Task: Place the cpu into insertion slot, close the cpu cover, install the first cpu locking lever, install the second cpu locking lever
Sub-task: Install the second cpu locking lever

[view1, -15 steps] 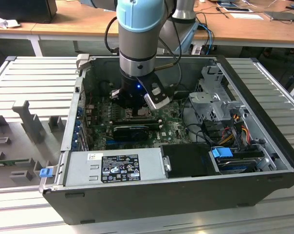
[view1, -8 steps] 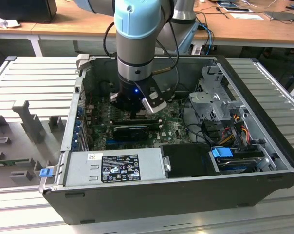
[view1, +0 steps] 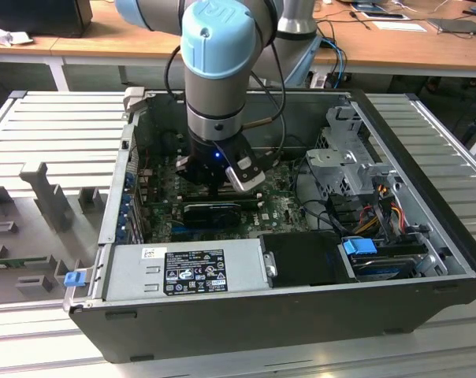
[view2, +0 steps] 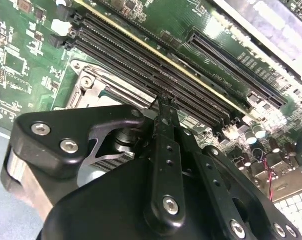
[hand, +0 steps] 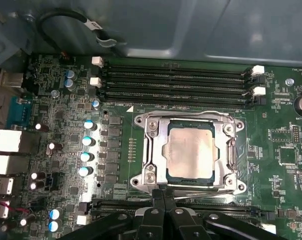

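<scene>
One pale tan cpu [hand: 190, 148] sits framed by the silvery cpu cover [hand: 230, 150]; the gripper [hand: 164, 196] is pressed together.

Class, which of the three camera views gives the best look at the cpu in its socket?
The first wrist view: the cpu lies face-on, whole, framed by the metal cover. The second wrist view catches part of the socket area past the gripper. In the exterior view the arm stands over that spot.
</scene>
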